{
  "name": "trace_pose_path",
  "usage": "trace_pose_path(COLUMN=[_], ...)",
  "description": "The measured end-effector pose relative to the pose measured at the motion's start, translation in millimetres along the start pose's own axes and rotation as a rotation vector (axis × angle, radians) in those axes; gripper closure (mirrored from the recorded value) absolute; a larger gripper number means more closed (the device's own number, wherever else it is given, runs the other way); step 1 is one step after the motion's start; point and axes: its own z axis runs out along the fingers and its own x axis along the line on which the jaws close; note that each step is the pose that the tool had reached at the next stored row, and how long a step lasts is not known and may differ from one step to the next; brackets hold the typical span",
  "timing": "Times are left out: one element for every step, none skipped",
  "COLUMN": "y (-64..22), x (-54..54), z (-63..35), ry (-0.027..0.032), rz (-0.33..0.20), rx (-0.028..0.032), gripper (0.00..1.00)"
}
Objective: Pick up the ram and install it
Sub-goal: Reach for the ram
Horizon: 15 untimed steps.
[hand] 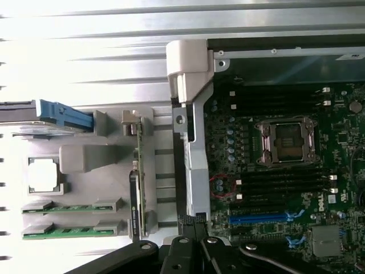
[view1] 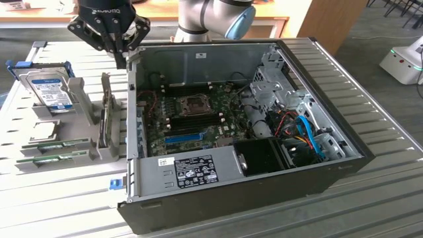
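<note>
We see the gripper (view1: 121, 60) (hand: 194, 227) shut and empty over the case wall (view1: 132, 106) (hand: 191, 142); the ram (view1: 104, 118) (hand: 137, 185) stands edgewise along the fixture's (view1: 84, 106) (hand: 85, 157) adjacent edge

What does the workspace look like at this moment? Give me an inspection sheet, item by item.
Surface: ribbed metal table, carrying a grey holder and an open computer case.
Job's things: two ram sticks stand on edge in the holder, untouched; the motherboard is exposed inside the case.
Clutter: hard drive, processor chip and an upright card, all in the holder.
Grippers: gripper shut and empty, above the case wall on the exterior view's left.
Cables: blue and orange cables inside the case, on the exterior view's right.
Surroundings: wooden desk behind; white machine on the floor.
</note>
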Motion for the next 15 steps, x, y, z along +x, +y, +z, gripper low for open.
trace_pose_path(y=[-0.2,-0.3,-0.5,-0.6,-0.8,-1.0,-1.1,-1.3,-1.5,-1.6,-1.8,-1.9,-2.1,-2.2,-2.4], x=[2.0,4.0,6.2,8.2,10.3,12.5,14.6,16.7,18.9,20.8,22.7,24.7,26.6,28.5,30.6], z=[0.1,0.2,0.3,0.4,0.5,0.6,0.7,0.8,0.9,1.1,1.2,1.3,1.4,1.5,1.7], ry=[0.0002,0.0002,0.0004,0.0005,0.0005,0.0007,0.0008,0.0009,0.0011,0.0012,0.0014,0.0016,0.0018,0.002,0.0022], rz=[0.0,0.0,0.0,0.0,0.0,0.0,0.001,0.001,0.001,0.001,0.001,0.001,0.001,0.001,0.001], rx=[0.0001,0.0001,0.0001,0.0001,0.0001,0.0001,0.0002,0.0002,0.0002,0.0002,0.0002,0.0002,0.0002,0.0003,0.0002], gripper=[0.89,0.89,0.89,0.89,0.89,0.89,0.89,0.89,0.89,0.89,0.89,0.89,0.89,0.89,0.89])
